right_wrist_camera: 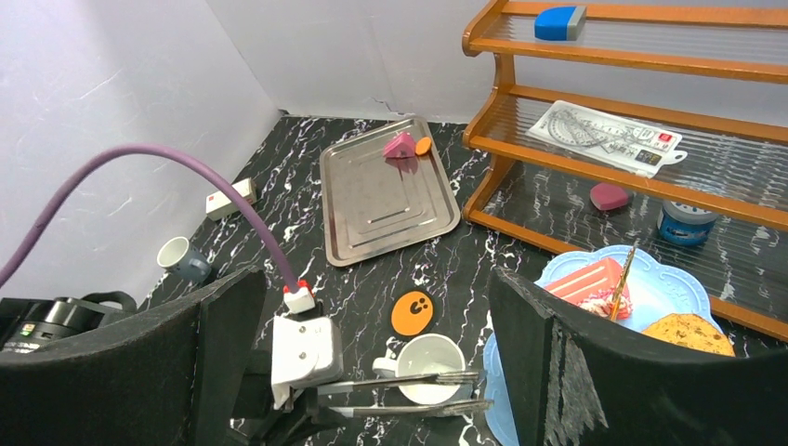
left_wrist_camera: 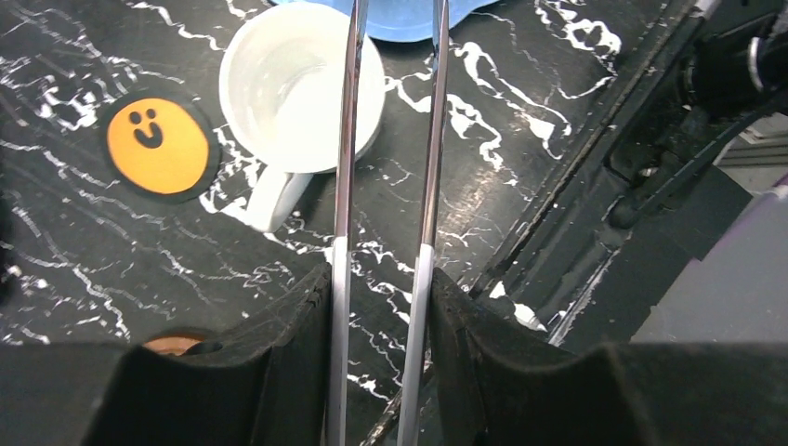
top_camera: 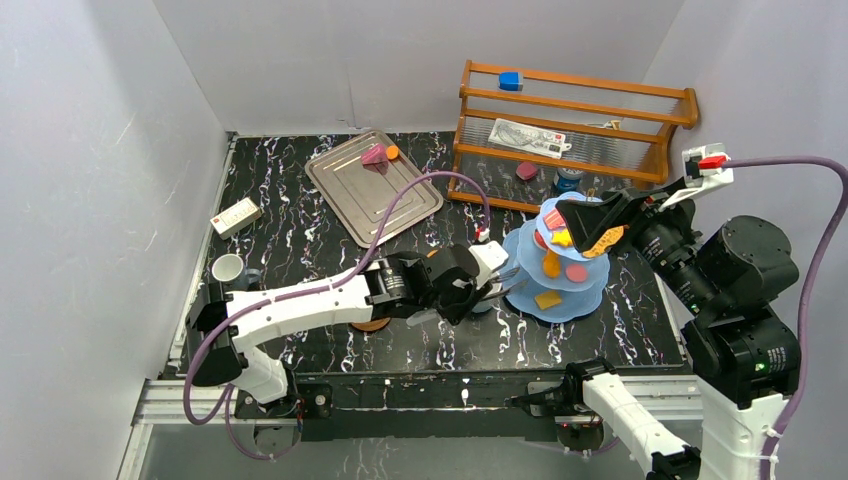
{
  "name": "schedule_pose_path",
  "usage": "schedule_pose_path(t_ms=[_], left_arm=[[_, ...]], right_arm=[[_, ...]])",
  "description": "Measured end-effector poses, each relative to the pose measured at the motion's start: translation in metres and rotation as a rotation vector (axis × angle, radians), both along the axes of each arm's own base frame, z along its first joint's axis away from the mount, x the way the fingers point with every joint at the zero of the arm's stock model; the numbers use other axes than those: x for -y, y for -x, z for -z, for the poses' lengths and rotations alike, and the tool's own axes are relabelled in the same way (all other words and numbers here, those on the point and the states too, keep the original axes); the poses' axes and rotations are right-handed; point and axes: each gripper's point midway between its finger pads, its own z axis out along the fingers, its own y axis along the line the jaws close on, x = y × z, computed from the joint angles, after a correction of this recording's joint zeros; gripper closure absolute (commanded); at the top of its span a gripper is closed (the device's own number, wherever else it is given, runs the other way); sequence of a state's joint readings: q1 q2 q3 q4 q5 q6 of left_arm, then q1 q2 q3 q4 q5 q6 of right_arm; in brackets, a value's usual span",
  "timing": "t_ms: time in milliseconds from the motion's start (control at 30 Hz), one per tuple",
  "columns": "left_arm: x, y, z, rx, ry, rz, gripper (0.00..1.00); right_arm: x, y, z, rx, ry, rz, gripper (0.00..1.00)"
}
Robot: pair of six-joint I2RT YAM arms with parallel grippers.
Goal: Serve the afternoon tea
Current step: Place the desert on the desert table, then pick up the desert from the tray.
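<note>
My left gripper (left_wrist_camera: 381, 279) is shut on the handles of the metal tongs (left_wrist_camera: 346, 139). The tongs reach out over a white mug (left_wrist_camera: 302, 88) that stands upright on the table beside the light-blue three-tier stand (top_camera: 575, 300). In the right wrist view the tong ends (right_wrist_camera: 465, 390) stand apart with nothing between them. Several pastries, such as a pink cake (right_wrist_camera: 590, 283) and a brown cookie (right_wrist_camera: 688, 333), lie on the stand. My right gripper (top_camera: 600, 225) hangs open above the stand's top tier, holding nothing. A grey mug (top_camera: 230, 270) stands at the far left.
An orange smiley disc (left_wrist_camera: 158, 146) lies beside the white mug, and a brown saucer (top_camera: 372, 325) lies under my left arm. The silver tray (top_camera: 372, 185) at the back carries a pink cake (top_camera: 373, 154) and an orange piece (top_camera: 392, 152). A wooden rack (top_camera: 575, 130) stands behind the stand.
</note>
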State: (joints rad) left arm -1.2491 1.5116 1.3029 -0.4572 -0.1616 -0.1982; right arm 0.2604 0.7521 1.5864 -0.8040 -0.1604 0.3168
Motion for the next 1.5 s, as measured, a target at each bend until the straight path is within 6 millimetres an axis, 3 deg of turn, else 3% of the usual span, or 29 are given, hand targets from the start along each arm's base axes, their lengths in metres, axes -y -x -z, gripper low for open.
schedule_pose_path(t_ms=[267,400,600,967,1133,1500], left_arm=[[-0.015,-0.025,-0.014,0.037,-0.024,-0.096,0.64],[-0.032,-0.047,-0.012,0.037,-0.050,-0.173,0.62],[-0.075,-0.102,-0.013,0.053,-0.085,-0.339,0.60],[-0.160,-0.199,-0.037,0.118,-0.091,-0.612,0.57],[-0.182,-0.245,-0.039,0.128,-0.091,-0.699,0.56],[-0.220,-0.335,-0.018,0.101,-0.102,-0.833,0.55]], right_arm=[[-0.002,-0.002,0.007,-0.008,0.001,-0.006,0.01],[-0.002,0.000,0.007,-0.001,-0.001,-0.010,0.01],[-0.005,0.001,0.020,-0.026,0.005,-0.031,0.01],[-0.006,0.002,0.038,-0.058,0.007,-0.038,0.01],[-0.008,0.002,0.041,-0.072,0.002,-0.045,0.02],[-0.009,0.002,0.042,-0.077,-0.004,-0.047,0.02]])
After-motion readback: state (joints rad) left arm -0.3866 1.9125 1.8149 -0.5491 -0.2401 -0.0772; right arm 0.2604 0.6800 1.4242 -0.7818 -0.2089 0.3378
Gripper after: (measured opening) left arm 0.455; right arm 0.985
